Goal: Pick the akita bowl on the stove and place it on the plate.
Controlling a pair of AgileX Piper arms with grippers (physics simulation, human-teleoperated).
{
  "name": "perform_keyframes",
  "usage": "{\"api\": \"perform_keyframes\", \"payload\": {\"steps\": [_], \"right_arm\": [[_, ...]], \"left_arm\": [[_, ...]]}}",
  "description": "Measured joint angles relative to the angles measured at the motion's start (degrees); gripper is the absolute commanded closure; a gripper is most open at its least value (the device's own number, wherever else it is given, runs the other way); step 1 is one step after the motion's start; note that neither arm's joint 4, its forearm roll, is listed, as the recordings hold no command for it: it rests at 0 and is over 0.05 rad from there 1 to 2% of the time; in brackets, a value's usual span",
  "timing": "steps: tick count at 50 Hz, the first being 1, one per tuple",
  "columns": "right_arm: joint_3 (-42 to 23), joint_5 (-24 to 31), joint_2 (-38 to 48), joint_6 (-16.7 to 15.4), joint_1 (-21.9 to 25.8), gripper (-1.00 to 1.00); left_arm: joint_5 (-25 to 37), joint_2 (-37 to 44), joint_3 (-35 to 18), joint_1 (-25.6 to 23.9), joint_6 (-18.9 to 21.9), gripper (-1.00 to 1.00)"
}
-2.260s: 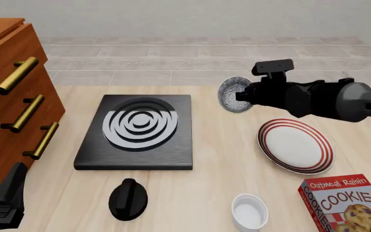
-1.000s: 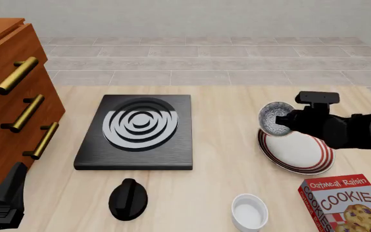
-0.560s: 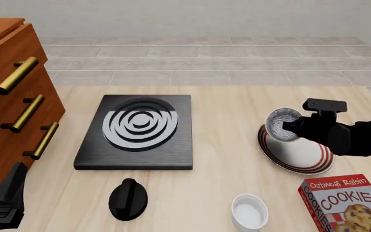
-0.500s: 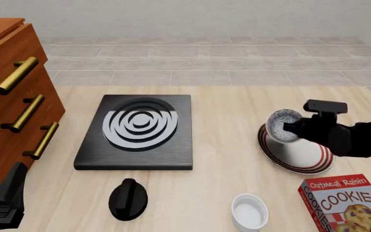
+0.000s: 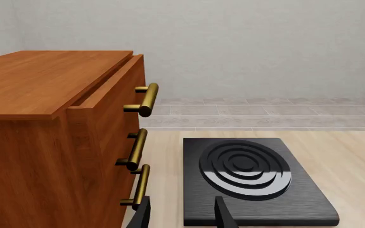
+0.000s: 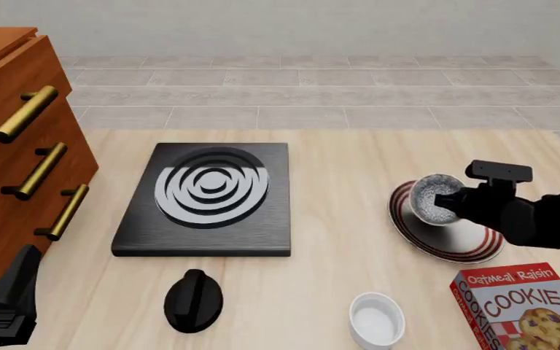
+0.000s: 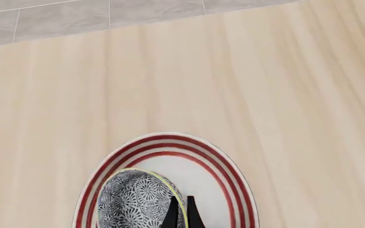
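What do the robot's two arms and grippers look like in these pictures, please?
The right arm is matt black with rounded, cylindrical links and a boxy black block on top, likely its wrist camera. The right gripper ends in two thin, flat black fingers. Of the left gripper, two slim black fingers show in its wrist view, and an angular black body at the front view's lower left corner. No cables or markings are visible.

Sim kitchen bkgd
Pale wood surface (image 6: 338, 292); wood drawer unit (image 6: 12, 146) w/ brass handles at left; grey tiled floor (image 6: 309, 95), plain grey wall (image 6: 309, 25) behind.
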Motion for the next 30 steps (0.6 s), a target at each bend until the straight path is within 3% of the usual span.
{"api": "perform_keyframes", "payload": {"steps": [23,24,30], "right_arm": [[-0.1,-2.5,1.6,-1.1,-0.7,1.0],[-0.1,-2.6,1.7,-1.2,-0.7,-1.0],[0.9,-3.1,1.2,-0.7,0.1,-1.0]], "left_arm": [[0.0,0.0,0.0,0.0,0.0,-1.0],[0.0,0.0,0.0,0.0,0.0,-1.0],[0.0,0.0,0.0,0.0,0.0,-1.0]]}}
